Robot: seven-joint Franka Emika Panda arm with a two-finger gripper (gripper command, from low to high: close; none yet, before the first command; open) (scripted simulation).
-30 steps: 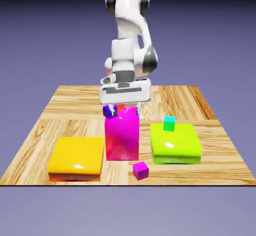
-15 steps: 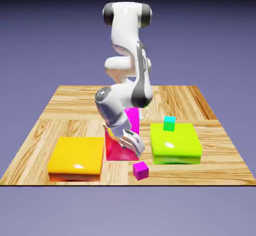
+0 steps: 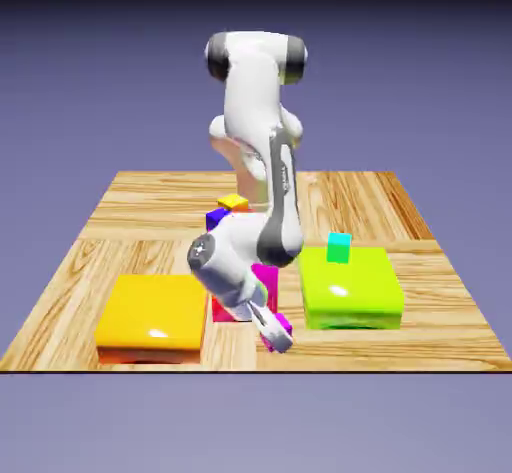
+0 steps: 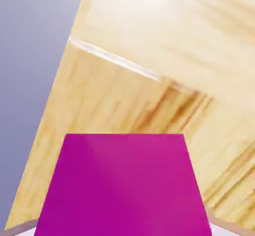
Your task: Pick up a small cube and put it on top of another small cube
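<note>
Near the wooden table's (image 3: 440,336) six-o'clock edge in the exterior view, beyond which the tall magenta block (image 3: 265,281) is set, the magenta cube (image 4: 124,185) is clamped by the gripper (image 3: 277,336), presumably side-on so its underside is freed for stacking; the yellow-topped cube (image 3: 233,202) is seen towards eleven.

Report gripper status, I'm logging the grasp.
Gripper closed on small magenta cube, at table's near edge. Yellow-topped cube unstacked, far side. Tall magenta block stands between; route likely needs clearance.
</note>
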